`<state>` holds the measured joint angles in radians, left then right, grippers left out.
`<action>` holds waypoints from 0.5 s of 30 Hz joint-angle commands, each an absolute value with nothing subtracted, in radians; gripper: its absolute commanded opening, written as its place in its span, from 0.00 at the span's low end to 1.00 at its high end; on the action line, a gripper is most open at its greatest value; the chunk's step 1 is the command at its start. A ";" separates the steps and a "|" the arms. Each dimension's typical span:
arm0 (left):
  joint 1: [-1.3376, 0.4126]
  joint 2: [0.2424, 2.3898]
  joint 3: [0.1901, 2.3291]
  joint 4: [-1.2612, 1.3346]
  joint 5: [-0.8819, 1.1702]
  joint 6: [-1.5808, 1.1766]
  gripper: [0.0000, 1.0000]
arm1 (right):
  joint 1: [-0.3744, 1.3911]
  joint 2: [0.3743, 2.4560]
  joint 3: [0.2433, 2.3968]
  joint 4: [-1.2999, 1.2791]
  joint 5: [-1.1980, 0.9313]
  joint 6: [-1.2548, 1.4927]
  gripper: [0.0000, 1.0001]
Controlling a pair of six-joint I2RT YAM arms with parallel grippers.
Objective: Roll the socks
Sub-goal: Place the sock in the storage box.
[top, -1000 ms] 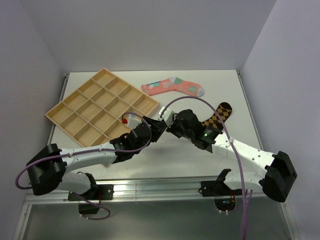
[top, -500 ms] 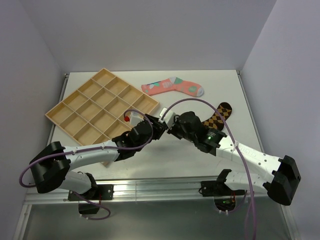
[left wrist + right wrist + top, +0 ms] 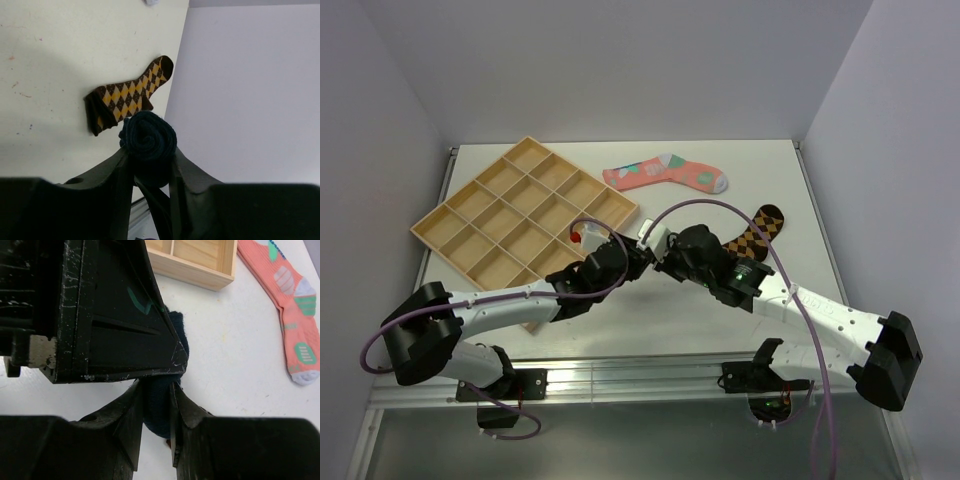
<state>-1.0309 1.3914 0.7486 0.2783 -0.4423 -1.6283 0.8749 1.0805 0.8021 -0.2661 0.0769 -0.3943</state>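
The dark navy sock point(image 3: 148, 136) is rolled into a tight spiral and held between both grippers at the table's middle. My left gripper point(image 3: 638, 255) is shut on the roll, which shows end-on in the left wrist view. My right gripper point(image 3: 658, 262) is shut on the same navy sock point(image 3: 159, 412) from the other side, with the left gripper's black body right above it. The brown-and-orange diamond sock point(image 3: 753, 236) lies flat at the right, partly under the right arm; it also shows in the left wrist view point(image 3: 127, 96). The pink sock point(image 3: 666, 173) lies flat at the back.
A wooden tray point(image 3: 525, 215) with several compartments stands at the back left; its corner shows in the right wrist view point(image 3: 192, 262). The pink sock point(image 3: 290, 305) lies to the right there. Both arms cross the table's middle, wrists touching.
Both grippers have stayed together on the navy roll and shifted slightly. The right arm's elbow has moved a little to the right and lower.
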 commanded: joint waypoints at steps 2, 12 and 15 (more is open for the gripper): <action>-1.020 1.399 0.813 0.281 -0.477 -1.585 0.32 | 0.894 1.049 0.838 -0.294 -0.021 -0.387 0.00; -1.003 1.434 0.845 0.268 -0.442 -1.488 0.00 | 0.896 1.049 0.847 -0.356 -0.064 -0.394 0.03; -1.003 1.431 0.848 0.273 -0.442 -1.459 0.00 | 0.896 1.046 0.847 -0.365 -0.068 -0.387 0.15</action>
